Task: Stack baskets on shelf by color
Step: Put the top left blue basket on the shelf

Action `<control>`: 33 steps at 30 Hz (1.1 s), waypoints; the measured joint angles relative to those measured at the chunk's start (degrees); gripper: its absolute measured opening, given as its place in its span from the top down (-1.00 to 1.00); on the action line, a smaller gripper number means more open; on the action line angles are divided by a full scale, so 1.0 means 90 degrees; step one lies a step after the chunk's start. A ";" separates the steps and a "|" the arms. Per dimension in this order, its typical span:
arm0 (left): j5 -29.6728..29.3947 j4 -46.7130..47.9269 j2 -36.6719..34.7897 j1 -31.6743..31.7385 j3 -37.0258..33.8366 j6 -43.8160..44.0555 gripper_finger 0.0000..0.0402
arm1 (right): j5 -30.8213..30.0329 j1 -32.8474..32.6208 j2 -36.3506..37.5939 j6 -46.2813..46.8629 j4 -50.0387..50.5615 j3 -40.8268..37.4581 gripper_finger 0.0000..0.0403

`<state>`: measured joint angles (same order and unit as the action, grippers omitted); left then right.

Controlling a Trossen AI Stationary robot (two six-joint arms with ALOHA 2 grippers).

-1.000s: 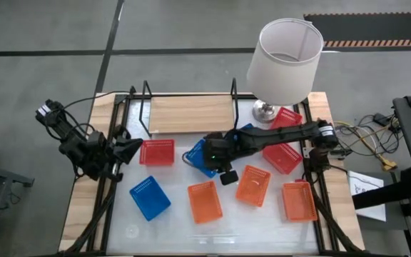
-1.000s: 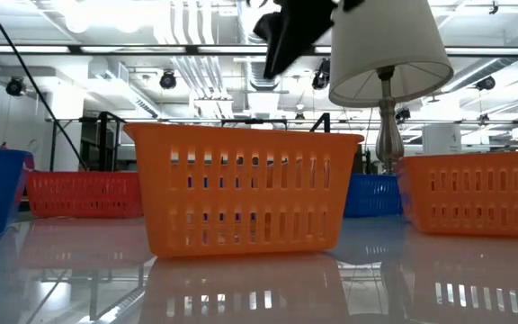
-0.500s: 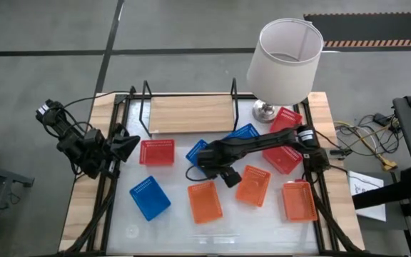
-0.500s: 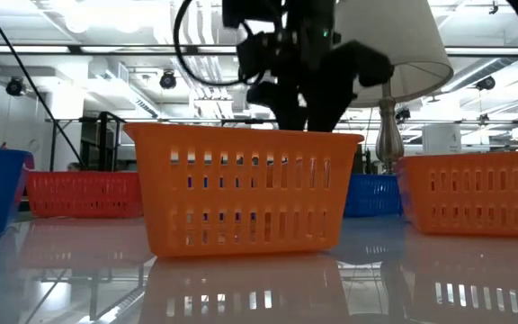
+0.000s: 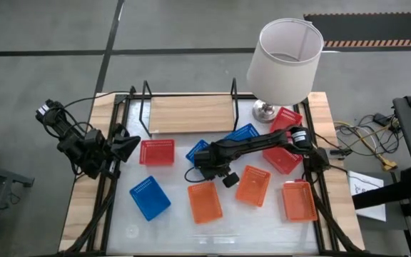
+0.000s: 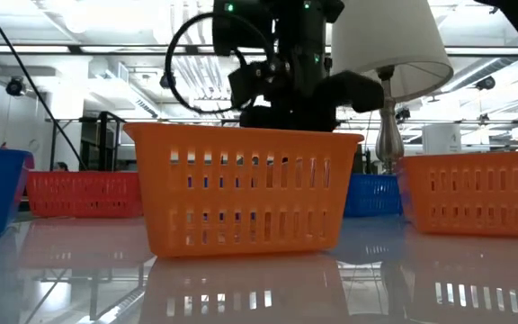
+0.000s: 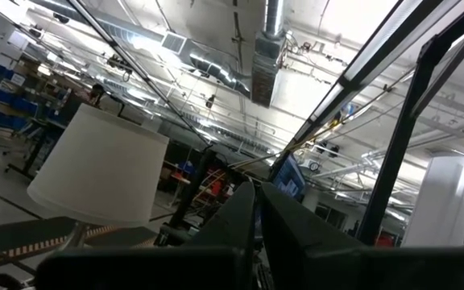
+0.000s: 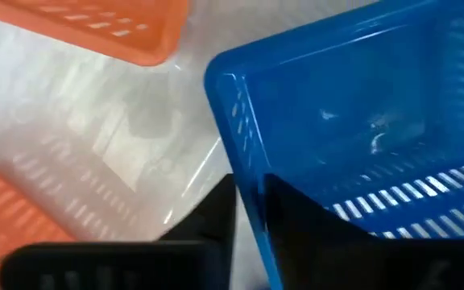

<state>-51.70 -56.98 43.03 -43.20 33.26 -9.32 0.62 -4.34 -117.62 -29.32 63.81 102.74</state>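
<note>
My right gripper (image 5: pixel 204 160) points down at the table's middle and is shut on a blue basket (image 5: pixel 195 150), which its arm partly hides. Two more blue baskets (image 5: pixel 245 133) (image 5: pixel 150 198), three red ones (image 5: pixel 157 152) (image 5: pixel 285 117) (image 5: pixel 283 159) and three orange ones (image 5: pixel 205 201) (image 5: pixel 253 185) (image 5: pixel 299 201) stand on the white tabletop. The light-wood shelf (image 5: pixel 191 113) at the far side holds nothing. My left gripper (image 5: pixel 131 146) waits shut above the table's left edge. In the low view an orange basket (image 6: pixel 241 189) hides my right gripper's fingertips. My right gripper has one finger (image 8: pixel 206 221) outside the blue basket and the other finger (image 8: pixel 304 229) inside it. The basket's slotted side wall (image 8: pixel 246 181) stands between them. The fingers come from above, pointing down. The basket stands level with its bottom on the table.
A lamp with a white shade (image 5: pixel 284 57) stands at the table's far right, its metal foot (image 5: pixel 265 111) between the shelf and a red basket. Black wire frame ends (image 5: pixel 143 96) rise at the shelf's sides. Bare tabletop (image 5: pixel 170 228) lies along the near edge.
My right gripper has come down and a little toward the table's left edge, tipping steeper, onto the blue basket at the table's middle. The baskets have stayed where they were.
</note>
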 joint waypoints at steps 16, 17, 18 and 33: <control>-0.0467 -0.0106 -0.0062 0.0012 -0.0002 -0.0058 0.97 | -0.1139 0.0290 0.0425 0.0505 0.0008 0.2153 0.95; -0.0472 -0.0120 -0.0071 0.0012 -0.0002 -0.0060 0.97 | -0.1164 0.0388 0.0376 0.0531 -0.0183 0.2229 0.95; -0.0474 -0.0120 -0.0093 0.0012 -0.0002 -0.0062 0.97 | -0.1207 0.0498 0.0317 0.0634 -0.0384 0.2273 0.95; -0.0474 -0.0125 -0.0216 0.0012 -0.0002 -0.0066 0.97 | -0.1407 0.1655 -0.1344 0.2007 -0.1768 0.2775 0.89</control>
<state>-55.96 -58.11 41.08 -43.09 33.23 -9.91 -12.04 10.56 -129.71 -11.26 47.90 127.71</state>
